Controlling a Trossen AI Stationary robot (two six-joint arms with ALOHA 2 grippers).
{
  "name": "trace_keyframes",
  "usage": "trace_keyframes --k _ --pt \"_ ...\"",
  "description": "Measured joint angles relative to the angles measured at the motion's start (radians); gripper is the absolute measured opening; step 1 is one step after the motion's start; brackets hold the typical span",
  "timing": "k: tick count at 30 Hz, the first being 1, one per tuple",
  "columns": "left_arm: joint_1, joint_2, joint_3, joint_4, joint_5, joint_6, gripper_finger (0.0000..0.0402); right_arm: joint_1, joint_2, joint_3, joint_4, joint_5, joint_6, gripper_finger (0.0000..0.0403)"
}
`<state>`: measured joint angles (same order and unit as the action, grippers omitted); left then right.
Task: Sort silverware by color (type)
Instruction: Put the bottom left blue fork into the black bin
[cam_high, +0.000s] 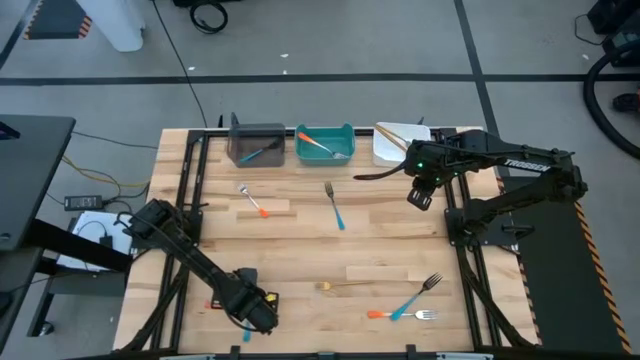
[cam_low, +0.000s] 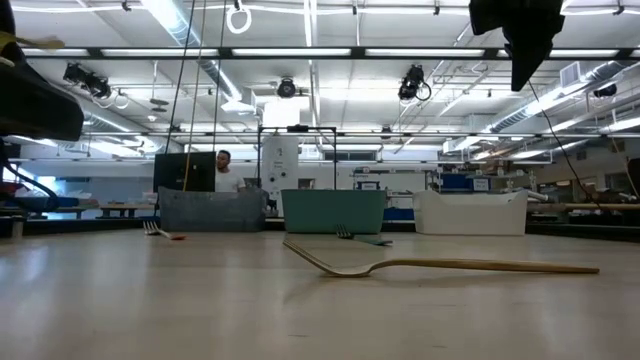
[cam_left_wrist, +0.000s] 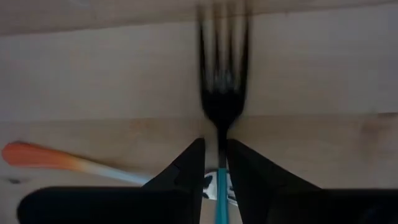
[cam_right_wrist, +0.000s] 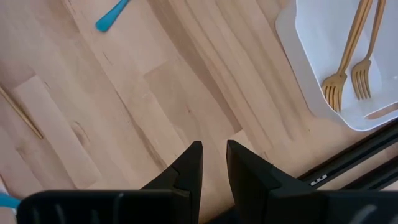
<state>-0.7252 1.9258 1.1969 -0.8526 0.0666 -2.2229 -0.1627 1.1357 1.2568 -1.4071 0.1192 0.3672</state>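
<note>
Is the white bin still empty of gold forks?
No: the right wrist view shows two gold forks lying inside the white bin.

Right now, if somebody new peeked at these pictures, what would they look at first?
Probably the left tool at the table's near left corner, closing on a blue-handled fork between its fingers. Then the three bins in a row at the far edge: grey, teal and white, with two gold forks in the white one. A gold fork lies on the table in the low view.
</note>
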Motion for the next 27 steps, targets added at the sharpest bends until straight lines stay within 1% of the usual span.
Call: trace_keyframes --k 8,14,18,21,24,27 --pt "0.000 0.001 0.009 -0.020 -0.002 0.017 0.0059 0.000 0.000 0.000 0.022 0.012 -0.003 0.0080" --pt "0.004 0.003 0.009 -0.019 -0.014 0.028 0.0013 0.000 0.000 0.000 0.023 0.014 -0.005 0.0080" --pt "0.005 0.003 0.014 -0.018 -0.016 0.031 0.0011 0.000 0.000 0.000 0.024 0.014 -0.011 0.0080" --pt "0.008 0.007 0.045 -0.040 -0.024 0.038 0.0011 0.000 0.000 0.000 0.024 0.014 -0.011 0.0080" --pt "0.022 -0.005 0.091 -0.089 -0.059 0.062 0.0011 0.000 0.000 0.000 0.027 0.018 -0.022 0.0080" --pt "0.041 -0.035 0.143 -0.172 -0.139 0.078 0.0011 0.000 0.000 0.000 0.037 0.020 -0.029 0.0080"
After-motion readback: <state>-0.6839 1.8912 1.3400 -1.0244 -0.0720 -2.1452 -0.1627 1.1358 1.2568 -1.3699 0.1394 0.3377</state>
